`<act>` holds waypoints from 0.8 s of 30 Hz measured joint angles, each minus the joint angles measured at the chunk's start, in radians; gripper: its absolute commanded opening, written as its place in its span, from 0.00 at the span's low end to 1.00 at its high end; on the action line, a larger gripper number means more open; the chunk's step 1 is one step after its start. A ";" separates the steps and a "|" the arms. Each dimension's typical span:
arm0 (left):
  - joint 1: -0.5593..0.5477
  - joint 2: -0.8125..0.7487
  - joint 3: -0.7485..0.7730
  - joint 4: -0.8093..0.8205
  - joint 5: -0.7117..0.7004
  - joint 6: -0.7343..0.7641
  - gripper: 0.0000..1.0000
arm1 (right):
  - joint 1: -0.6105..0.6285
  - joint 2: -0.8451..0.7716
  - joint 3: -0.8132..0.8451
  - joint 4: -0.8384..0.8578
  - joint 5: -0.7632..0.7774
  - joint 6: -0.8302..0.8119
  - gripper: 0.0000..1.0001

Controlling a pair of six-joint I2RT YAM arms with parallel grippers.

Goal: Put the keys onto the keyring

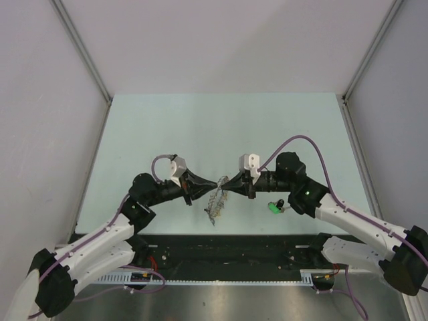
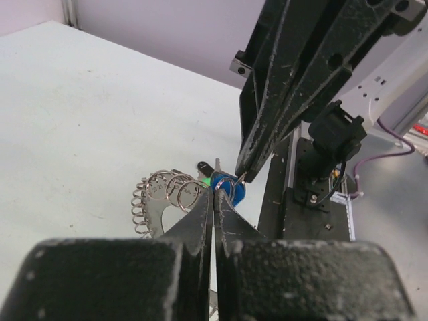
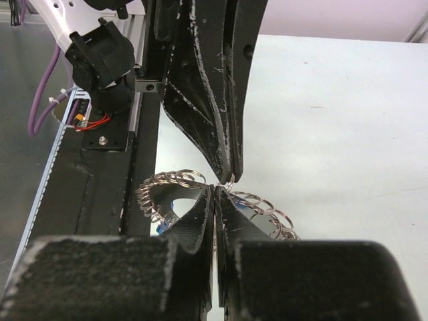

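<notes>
Both arms look identical: white plastic shells (image 1: pixel 100 244) with chunky black joints (image 1: pixel 142 189), and a thin purple cable (image 1: pixel 304 138) arching off each wrist toward 12 o'clock. The tapered black fingers (image 2: pixel 301 67) are covered in pale scuffs. The right elbow, around 4 o'clock, has a tiny green light (image 1: pixel 307 194) glowing.

Bench (image 1: pixel 221 127): pale mint top, matte, evenly lit. Walls (image 1: pixel 227 40): plain pale lavender-grey panels on three sides. Grey metal struts (image 1: pixel 85 53) run up both rear corners. Black rail (image 1: pixel 227 246) along near edge.
</notes>
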 measured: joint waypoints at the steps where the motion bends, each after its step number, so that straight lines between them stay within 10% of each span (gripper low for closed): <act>1: 0.000 0.000 -0.004 0.006 -0.010 -0.014 0.00 | 0.006 0.000 0.000 -0.001 0.010 0.000 0.00; 18: -0.048 -0.037 -0.122 0.208 -0.219 -0.211 0.01 | 0.053 0.007 -0.019 0.079 0.126 0.013 0.00; 24: -0.050 -0.037 -0.144 0.239 -0.228 -0.239 0.14 | 0.053 0.008 -0.020 0.080 0.117 0.012 0.00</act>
